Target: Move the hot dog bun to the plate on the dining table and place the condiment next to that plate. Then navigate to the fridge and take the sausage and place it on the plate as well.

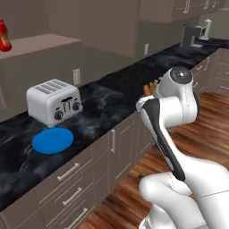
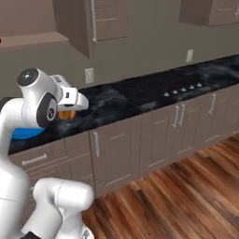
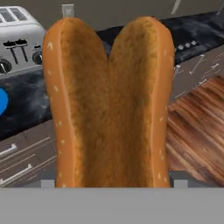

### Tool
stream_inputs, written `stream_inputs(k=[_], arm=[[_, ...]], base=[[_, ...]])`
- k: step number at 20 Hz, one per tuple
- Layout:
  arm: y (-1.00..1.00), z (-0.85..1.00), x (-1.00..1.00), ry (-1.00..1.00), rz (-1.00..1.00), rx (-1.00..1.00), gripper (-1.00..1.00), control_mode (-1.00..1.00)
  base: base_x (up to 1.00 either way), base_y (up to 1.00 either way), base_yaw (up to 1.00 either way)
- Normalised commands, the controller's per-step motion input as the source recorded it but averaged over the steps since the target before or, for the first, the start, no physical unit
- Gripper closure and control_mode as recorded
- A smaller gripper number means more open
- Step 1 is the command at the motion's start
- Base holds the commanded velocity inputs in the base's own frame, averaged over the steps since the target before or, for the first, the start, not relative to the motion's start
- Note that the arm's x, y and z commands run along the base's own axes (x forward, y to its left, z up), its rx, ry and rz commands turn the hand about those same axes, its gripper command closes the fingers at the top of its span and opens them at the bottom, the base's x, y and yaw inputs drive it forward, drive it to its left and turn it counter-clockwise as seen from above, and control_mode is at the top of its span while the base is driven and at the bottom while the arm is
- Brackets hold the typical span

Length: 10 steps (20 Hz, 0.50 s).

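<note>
Here, the split hot dog bun (image 3: 109, 105) stands upright, clamped between the fingers, lifted above the table (image 1: 116, 85) edge.

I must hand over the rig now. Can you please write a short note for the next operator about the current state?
Gripper: closed on the hot dog bun, lifted off the counter.
Blue plate lies on the counter before the toaster; a red bottle stands on the shelf.
Done: bun picked up.
Left: bun to plate, condiment beside it, then the sausage.
</note>
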Motion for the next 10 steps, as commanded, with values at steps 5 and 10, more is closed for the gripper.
stream_inputs(k=[5, 10], arm=[[0.00, 0.00, 0.00, 0.00, 0.00, 0.00, 1.00, 1.00], [0.00, 0.00, 0.00, 0.00, 0.00, 0.00, 1.00, 1.00]], base=[[-0.41, 0.00, -0.82], [-0.40, -0.02, -0.82]])
